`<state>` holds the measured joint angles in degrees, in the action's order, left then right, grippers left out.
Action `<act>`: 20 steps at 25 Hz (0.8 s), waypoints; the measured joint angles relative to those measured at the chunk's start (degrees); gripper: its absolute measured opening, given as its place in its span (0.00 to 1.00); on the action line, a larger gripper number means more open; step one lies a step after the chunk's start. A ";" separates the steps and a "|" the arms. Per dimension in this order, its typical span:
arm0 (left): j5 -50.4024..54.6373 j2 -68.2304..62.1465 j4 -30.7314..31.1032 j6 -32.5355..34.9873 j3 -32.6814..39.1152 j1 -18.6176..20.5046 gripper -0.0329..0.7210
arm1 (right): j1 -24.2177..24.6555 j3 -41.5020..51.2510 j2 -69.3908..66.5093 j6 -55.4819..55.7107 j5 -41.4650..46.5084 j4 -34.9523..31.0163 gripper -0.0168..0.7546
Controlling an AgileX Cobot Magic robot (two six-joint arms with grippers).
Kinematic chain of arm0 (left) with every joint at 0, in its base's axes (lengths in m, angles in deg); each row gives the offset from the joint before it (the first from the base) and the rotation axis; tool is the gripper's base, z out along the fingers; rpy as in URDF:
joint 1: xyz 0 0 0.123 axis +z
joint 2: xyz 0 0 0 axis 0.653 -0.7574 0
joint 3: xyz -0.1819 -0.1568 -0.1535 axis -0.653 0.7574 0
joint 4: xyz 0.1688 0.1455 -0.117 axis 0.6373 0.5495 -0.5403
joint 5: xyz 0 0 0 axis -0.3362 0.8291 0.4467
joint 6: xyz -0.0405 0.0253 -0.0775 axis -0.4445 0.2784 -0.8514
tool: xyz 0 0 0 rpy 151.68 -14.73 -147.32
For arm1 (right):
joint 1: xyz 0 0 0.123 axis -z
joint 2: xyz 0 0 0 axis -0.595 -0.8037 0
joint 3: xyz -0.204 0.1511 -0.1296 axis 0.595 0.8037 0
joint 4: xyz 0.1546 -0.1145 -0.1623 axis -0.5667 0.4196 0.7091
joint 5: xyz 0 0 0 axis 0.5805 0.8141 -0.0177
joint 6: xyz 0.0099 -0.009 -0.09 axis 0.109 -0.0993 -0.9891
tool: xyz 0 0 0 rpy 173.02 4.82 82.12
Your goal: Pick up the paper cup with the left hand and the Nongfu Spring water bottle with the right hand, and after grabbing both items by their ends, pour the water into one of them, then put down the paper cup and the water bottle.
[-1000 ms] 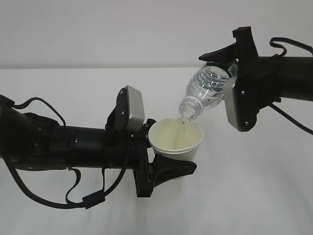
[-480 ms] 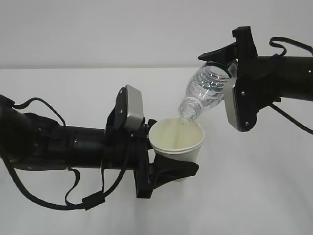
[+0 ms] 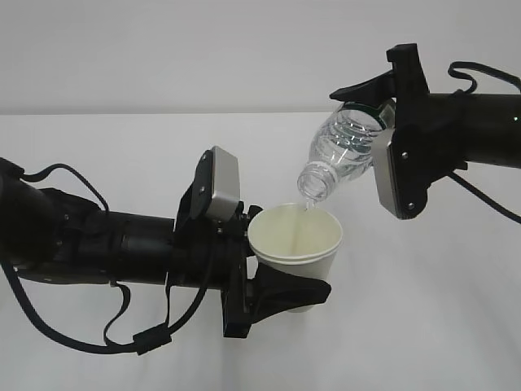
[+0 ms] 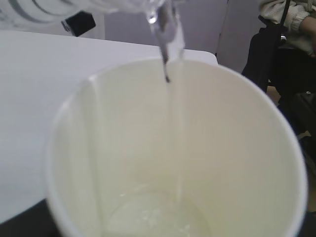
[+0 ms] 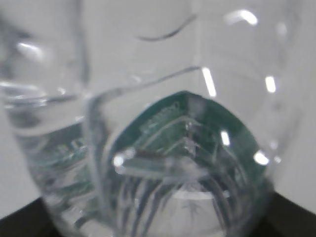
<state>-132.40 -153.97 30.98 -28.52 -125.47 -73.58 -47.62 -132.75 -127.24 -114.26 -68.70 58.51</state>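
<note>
Exterior view: the left hand (image 3: 281, 281) clamps the paper cup (image 3: 297, 244) upright above the table (image 3: 423, 326), rim under the neck of the Nongfu Spring water bottle (image 3: 338, 159), which the right hand (image 3: 383, 102) grips by its base, tilted mouth-down for pouring.

Left wrist view: the water (image 4: 170, 74) streams into the cup, pooling at the bottom.

Right wrist view: the bottle's base fills the frame.

White table (image 3: 440, 326), plain pale wall (image 3: 203, 49) behind, seated person in a light top (image 4: 289, 44) at table's far end
</note>
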 joint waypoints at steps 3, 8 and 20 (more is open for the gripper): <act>0.00 0.00 0.00 0.00 0.00 0.00 0.68 | 0.00 0.00 0.00 0.00 -0.11 0.00 0.66; 0.00 0.00 0.13 0.00 0.00 0.00 0.68 | 0.00 0.00 0.00 0.00 -0.38 0.00 0.66; 0.00 0.00 1.07 -0.09 0.00 0.00 0.68 | 0.00 0.00 0.00 0.00 -0.51 0.00 0.66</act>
<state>-132.40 -153.97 32.06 -28.61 -125.47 -73.58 -47.62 -132.75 -127.24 -114.26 -69.21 58.51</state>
